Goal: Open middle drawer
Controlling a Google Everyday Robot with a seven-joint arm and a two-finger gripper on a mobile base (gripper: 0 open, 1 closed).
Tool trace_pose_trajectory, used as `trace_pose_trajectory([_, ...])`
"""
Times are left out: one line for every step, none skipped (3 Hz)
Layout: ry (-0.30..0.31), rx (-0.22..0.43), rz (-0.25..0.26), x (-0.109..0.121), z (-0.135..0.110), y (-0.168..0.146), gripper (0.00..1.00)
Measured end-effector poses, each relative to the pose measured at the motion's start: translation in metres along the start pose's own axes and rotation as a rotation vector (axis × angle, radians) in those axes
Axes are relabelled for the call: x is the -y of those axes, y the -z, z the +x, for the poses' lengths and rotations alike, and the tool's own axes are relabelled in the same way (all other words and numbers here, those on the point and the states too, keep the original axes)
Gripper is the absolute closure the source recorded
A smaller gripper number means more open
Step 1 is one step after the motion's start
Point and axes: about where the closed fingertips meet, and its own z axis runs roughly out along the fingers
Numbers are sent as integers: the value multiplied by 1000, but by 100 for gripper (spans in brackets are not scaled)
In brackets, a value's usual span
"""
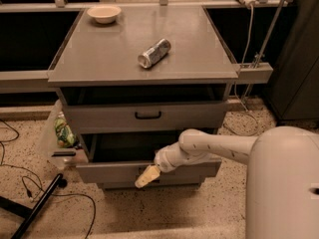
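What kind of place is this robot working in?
Probably a lab or workshop, not a home: a grey metal drawer cabinet and a speckled floor with loose cables. The gripper is at the front of the middle drawer.

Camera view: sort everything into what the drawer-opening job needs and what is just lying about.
Job: middle drawer, pulled partly out; gripper at its front.

Lying about: can on its side and bowl on the cabinet; plastic bag beside it; cables on the floor.
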Motion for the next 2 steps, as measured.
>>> trace_pose_trajectory([0,0,0,0,0,0,0])
trace_pose_trajectory([-10,-14,-8,-5,5,-9,0])
